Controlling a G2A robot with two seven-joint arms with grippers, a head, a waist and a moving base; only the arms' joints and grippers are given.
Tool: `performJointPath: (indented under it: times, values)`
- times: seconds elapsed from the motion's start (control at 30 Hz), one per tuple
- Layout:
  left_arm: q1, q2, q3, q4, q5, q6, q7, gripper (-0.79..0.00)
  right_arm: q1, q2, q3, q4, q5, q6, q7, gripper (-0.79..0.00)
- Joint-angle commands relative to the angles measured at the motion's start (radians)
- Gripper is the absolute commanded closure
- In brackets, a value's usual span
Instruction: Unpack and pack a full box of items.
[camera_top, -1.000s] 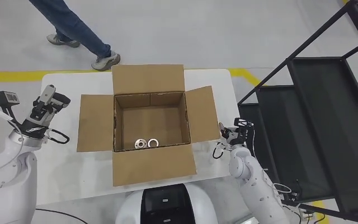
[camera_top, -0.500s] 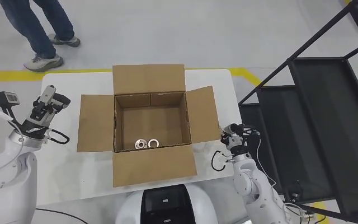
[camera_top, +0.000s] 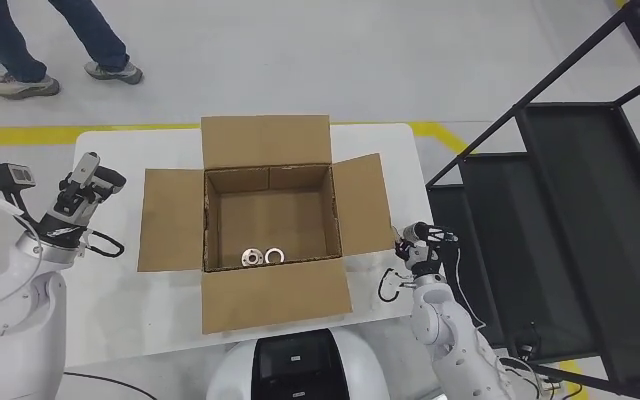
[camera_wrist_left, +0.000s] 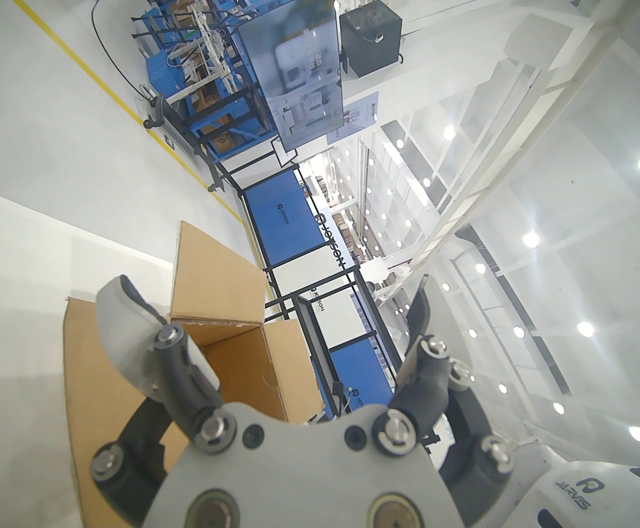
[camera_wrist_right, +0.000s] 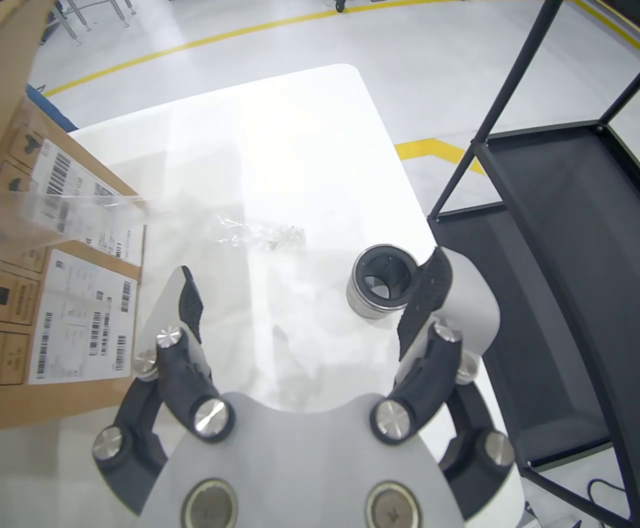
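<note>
The table (camera_top: 110, 310) carries an open box (camera_top: 270, 225), its flaps folded out. Left of the box, the left gripper (camera_wrist_left: 270, 295) hangs wide open and empty. Right of the box, the right gripper (camera_wrist_right: 312, 265) is spread wide too (nothing held), with a metal sleeve (camera_wrist_right: 382, 287) on the table just beside one fingertip. Two rings (camera_top: 273, 256) lie inside the box, by its near wall.
</note>
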Motion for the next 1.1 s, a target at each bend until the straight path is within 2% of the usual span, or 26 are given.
performJointPath:
  times: [0.0, 0.47, 0.7, 1.07]
  values:
    - [0.0, 0.0, 0.0, 0.0, 0.0, 0.0, 0.0, -0.785, 0.0, 0.0, 0.0, 0.001, 0.0, 0.0, 0.0, -0.785]
    - [0.0, 0.0, 0.0, 0.0, 0.0, 0.0, 0.0, -0.785, 0.001, 0.0, 0.001, 0.003, -0.002, 0.0, 0.001, -0.785]
    - [0.0, 0.0, 0.0, 0.0, 0.0, 0.0, 0.0, -0.785, 0.031, 0.004, 0.032, 0.073, -0.001, -0.012, 0.045, -0.785]
    - [0.0, 0.0, 0.0, 0.0, 0.0, 0.0, 0.0, -0.785, 0.124, -0.006, 0.002, 0.221, 0.021, 0.001, 0.055, -0.785]
